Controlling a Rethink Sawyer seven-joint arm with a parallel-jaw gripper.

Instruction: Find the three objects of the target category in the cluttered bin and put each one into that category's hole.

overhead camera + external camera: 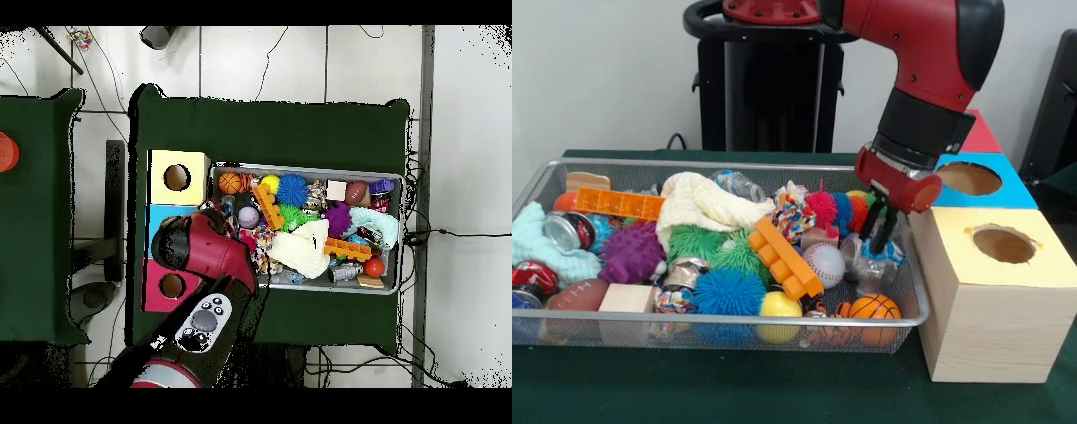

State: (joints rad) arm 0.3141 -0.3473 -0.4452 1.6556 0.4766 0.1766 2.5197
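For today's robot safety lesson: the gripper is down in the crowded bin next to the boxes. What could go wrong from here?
1. The gripper is down on a clear plastic bottle hemmed in by the baseball and mini basketball; a thin, crumpled bottle may slip out.
2. Lifting could drag neighbouring toys over the bin rim.
3. The arm hangs close to the yellow-topped box and might bump it.

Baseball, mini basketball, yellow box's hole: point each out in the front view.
baseball (824, 263), front view, on its white stitched side.
mini basketball (874, 307), front view, on its orange top.
yellow box's hole (1004, 244), front view, inside the round opening.
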